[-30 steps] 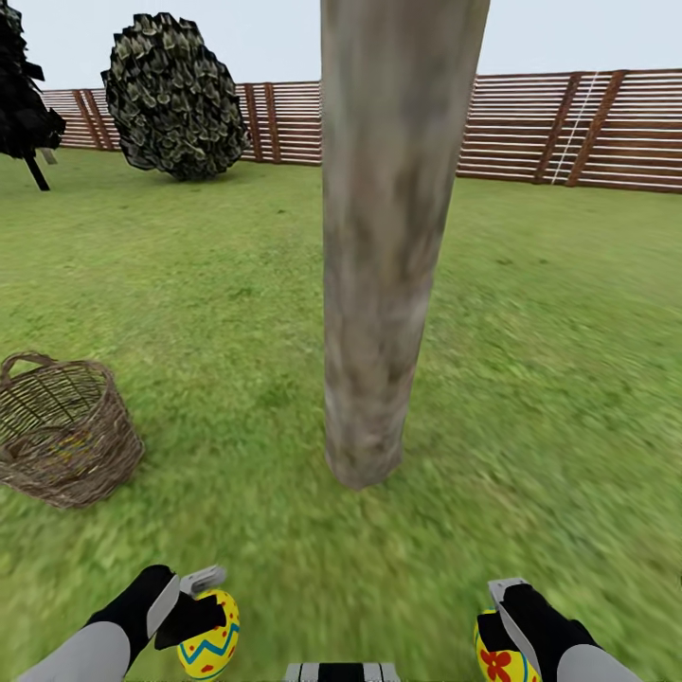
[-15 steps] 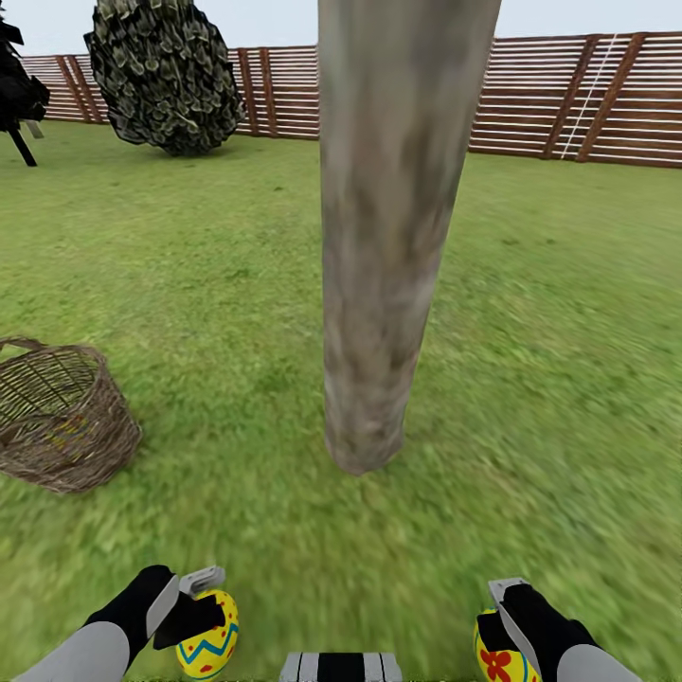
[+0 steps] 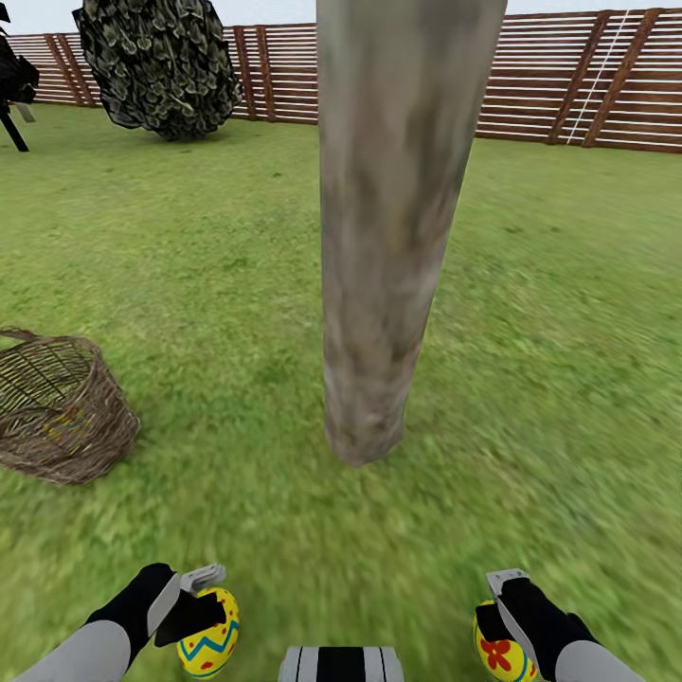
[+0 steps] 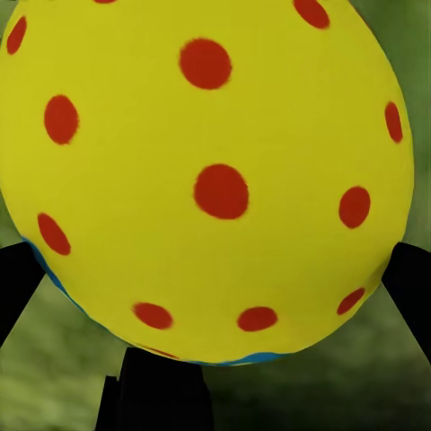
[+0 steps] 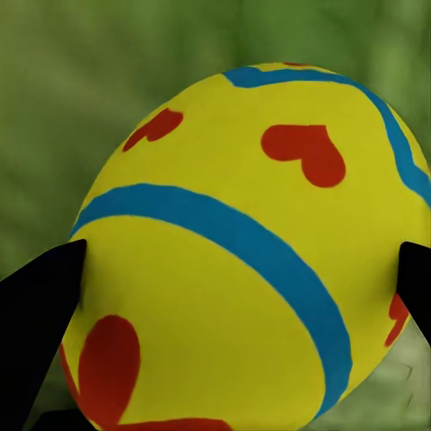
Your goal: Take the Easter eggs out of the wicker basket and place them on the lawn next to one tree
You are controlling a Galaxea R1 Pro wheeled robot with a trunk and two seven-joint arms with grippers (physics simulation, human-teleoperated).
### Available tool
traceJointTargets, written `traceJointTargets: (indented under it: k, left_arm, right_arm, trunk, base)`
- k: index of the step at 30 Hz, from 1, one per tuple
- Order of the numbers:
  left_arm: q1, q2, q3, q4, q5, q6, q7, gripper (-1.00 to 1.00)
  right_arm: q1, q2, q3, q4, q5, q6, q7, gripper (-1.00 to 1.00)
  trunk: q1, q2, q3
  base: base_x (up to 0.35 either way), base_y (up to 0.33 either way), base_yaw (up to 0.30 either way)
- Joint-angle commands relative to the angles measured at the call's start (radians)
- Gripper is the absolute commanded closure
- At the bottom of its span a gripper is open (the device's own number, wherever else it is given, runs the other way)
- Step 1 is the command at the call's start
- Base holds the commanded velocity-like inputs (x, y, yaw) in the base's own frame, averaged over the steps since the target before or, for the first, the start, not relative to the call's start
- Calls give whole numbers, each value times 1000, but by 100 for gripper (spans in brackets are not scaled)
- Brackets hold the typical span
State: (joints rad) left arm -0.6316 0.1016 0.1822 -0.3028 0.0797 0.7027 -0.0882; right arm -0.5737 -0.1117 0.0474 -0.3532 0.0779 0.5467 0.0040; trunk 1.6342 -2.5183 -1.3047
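Basket [image 3: 59, 407]: on the lawn [image 3: 568, 313] at near left, left of the trunk; over the last second it sits higher in the head view, as do the fence [image 3: 587, 80] and bush [image 3: 156, 62], so the camera is tilting or the base closing in, not the things moving.
Basket contents: faint colour flecks in the weave; a third egg cannot be confirmed.
Left gripper [image 3: 204, 611]: clamped on a yellow egg [image 3: 210, 637] with a blue zigzag, held low at near left; red dots show on it [image 4: 206, 171] from the wrist, with black fingers [image 4: 18, 283] at its sides.
Tree [image 3: 393, 237]: trunk dead ahead, base near; canopy cut off at the top.
Right gripper [image 3: 497, 630]: clamped on a second egg [image 3: 500, 654] with a red flower; blue bands and red hearts [image 5: 242, 260] from the wrist.
Meaning: two eggs arriving at the tree, probably ready to set down.
Cut off: both eggs clipped by the bottom edge.
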Motion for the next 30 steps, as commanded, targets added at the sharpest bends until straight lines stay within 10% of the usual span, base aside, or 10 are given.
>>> traceJointTargets:
  k: [1, 5, 6, 7, 30]
  left_arm:
    - [1, 0, 3, 5, 12, 6, 2, 100]
    - [1, -1, 4, 5, 12, 4, 2, 100]
    - [1, -1, 5, 2, 12, 3, 2, -100]
    - [1, 0, 5, 1, 12, -21, 3, -100]
    - [1, -2, 8, 7, 14, -54, 6, -100]
  right_arm:
    - [2, 0, 2, 31, -15, 5, 4, 100]
    - [2, 0, 3, 31, -15, 5, 4, 100]
    - [2, 0, 2, 31, -15, 5, 4, 100]
    - [2, -1, 2, 31, -16, 4, 4, -100]
    - [2, 1, 3, 34, -15, 1, 3, -100]
  trunk:
    - [1, 0, -1]
    - [1, 0, -1]
    - [1, 0, -1]
    - [1, 0, -1]
    - [-6, 4, 57]
  base:
    - [0, 0, 0]
    - [0, 0, 0]
    - [0, 0, 0]
    - [0, 0, 0]
    - [-103, 3, 0]
